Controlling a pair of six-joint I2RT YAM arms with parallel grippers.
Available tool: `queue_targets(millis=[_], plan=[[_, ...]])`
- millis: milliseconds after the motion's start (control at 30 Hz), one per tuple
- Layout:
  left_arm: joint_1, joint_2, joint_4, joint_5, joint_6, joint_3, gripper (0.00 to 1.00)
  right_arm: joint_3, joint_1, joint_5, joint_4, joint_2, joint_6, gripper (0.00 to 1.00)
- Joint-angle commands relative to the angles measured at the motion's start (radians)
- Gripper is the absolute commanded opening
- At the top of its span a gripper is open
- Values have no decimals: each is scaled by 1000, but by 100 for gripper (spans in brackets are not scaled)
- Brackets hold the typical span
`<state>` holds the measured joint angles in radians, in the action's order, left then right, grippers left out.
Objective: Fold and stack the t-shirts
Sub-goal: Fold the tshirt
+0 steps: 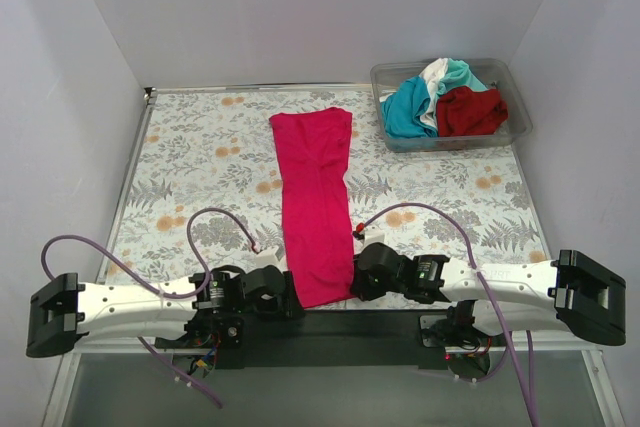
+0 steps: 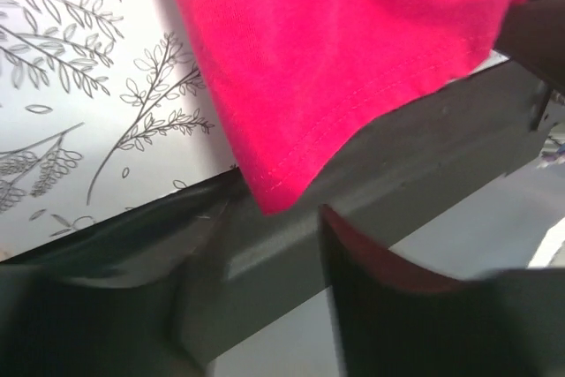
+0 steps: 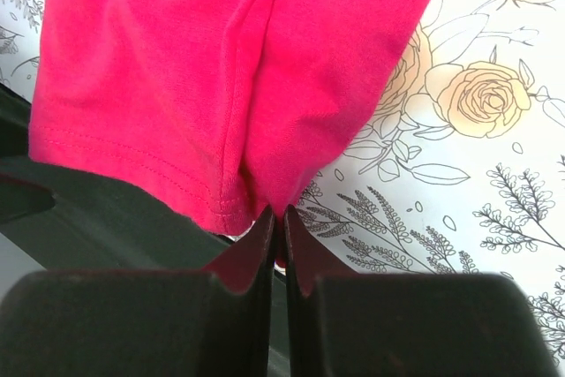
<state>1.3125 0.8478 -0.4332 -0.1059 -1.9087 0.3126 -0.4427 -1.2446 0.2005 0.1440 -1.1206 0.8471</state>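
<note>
A magenta-pink t-shirt [image 1: 315, 197] lies folded into a long narrow strip down the middle of the table, its near end reaching the front edge. My right gripper [image 3: 281, 214] is shut on the near right corner of the shirt [image 3: 194, 68], pinching the hem. My left gripper [image 2: 265, 249] stands open at the near left corner of the shirt [image 2: 335, 59]. That corner hangs free just beyond its fingers [image 2: 397, 306]. In the top view, the left gripper [image 1: 290, 295] and the right gripper [image 1: 353, 282] flank the strip's near end. Teal [image 1: 405, 112], white [image 1: 437, 72] and dark red [image 1: 470, 112] t-shirts lie crumpled in the bin.
A clear plastic bin [image 1: 500, 139] stands at the back right corner. A floral cloth [image 1: 200, 157] covers the table, with white walls on three sides. The table's dark front edge [image 2: 415, 156] runs right under the shirt's near end.
</note>
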Motion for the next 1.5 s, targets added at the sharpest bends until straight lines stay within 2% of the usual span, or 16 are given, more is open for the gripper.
queue_targets(millis=[0,33,133,400,667,900,1133,1167,1267,1300,1467], plan=[[5,-39,-131,-98,-62,43,51,1,-6,30,14,15,13,1],[5,-45,-142,-104,-78,42,62,1,-6,30,14,16,13,1],[5,-78,-138,-109,-99,22,74,-2,-6,28,14,16,10,1],[5,-102,-93,-166,-131,11,75,-8,-7,27,12,4,3,1],[5,22,-24,-187,-128,31,70,-11,-15,28,5,-18,0,1],[5,25,13,-192,-144,8,57,-2,-15,34,-1,-13,1,1],[5,43,60,-176,-161,-21,33,1,-16,34,-9,-16,1,1],[5,43,63,-178,-162,-26,25,2,-18,34,-11,-16,1,1],[5,42,63,-183,-164,-29,14,2,-18,37,-14,-15,0,1],[5,42,63,-184,-165,-30,1,1,-16,39,-14,-18,-5,1],[4,31,54,-212,-167,-35,0,-42,-18,77,-12,-41,-43,1]])
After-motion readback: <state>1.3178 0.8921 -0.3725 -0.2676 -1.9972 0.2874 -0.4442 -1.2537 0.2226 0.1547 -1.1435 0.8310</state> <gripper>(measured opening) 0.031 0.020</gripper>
